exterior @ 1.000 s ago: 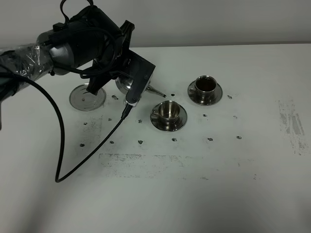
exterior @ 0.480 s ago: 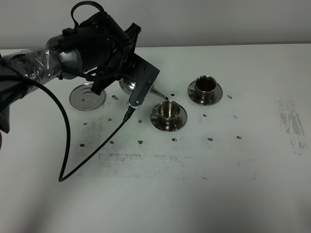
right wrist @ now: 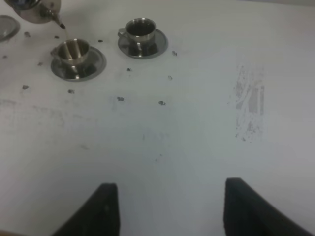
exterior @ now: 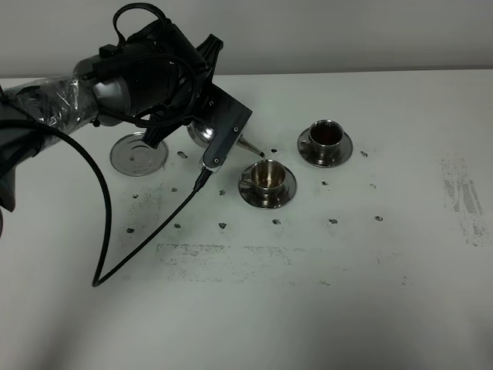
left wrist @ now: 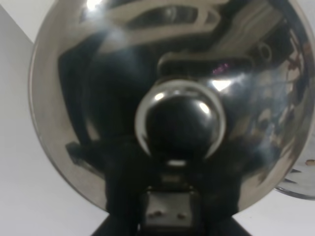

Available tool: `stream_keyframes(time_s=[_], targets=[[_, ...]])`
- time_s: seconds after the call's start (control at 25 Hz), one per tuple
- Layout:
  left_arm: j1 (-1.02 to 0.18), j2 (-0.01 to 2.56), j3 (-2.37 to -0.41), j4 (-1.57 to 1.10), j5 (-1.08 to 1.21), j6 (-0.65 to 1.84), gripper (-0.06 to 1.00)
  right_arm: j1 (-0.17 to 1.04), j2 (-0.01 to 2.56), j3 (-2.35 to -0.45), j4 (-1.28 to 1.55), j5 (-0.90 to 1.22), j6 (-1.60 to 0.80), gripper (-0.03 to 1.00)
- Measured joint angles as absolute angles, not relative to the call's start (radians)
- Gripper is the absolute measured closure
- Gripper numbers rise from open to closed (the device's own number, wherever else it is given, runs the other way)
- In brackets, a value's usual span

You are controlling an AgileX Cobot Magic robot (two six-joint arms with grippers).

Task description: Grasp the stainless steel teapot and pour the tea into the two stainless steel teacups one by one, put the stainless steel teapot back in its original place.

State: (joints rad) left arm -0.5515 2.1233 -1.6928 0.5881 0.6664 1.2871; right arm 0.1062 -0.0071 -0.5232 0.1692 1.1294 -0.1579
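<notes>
White desk (exterior: pixel 308 293), speckled with small dark marks, carries everything. The left gripper (exterior: pixel 192 117) has the stainless steel teapot (exterior: pixel 202 136) lifted clear of the desk and tipped forward. Its own grip is hidden behind the pot, whose domed lid fills the left wrist view, but since nothing else bears the pot, I judge it clamped on it. The tilt brings the spout (exterior: pixel 250 146) just above the rim of the near teacup (exterior: pixel 267 177), so liquid would fall inside and not on its saucer (exterior: pixel 286 197). The right wrist view shows what looks like a thin thread dropping from the spout tip. The far teacup (exterior: pixel 326 136) already holds dark tea (exterior: pixel 326 132), so this is likely the second pour. The tray (exterior: pixel 139 153) lies bare just beside the arm, ready to take the pot back. The right gripper (right wrist: pixel 170 196) hangs over bare desk, fingers spread and holding nothing, well apart from the cups, probably to keep out of the way
</notes>
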Motion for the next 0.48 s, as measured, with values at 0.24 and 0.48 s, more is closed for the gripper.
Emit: stream_keyframes(time_s=[0.24,0.48], targets=[[-0.552,2.123,-1.693,0.603,0.666,1.287,0.76,0.106,-0.007,-0.523,0.169,1.129,-0.158,0.51],[-0.555,2.123,-1.693,0.605,0.663,1.288,0.76,0.106,-0.007,-0.523,0.169,1.129,-0.158,0.51]])
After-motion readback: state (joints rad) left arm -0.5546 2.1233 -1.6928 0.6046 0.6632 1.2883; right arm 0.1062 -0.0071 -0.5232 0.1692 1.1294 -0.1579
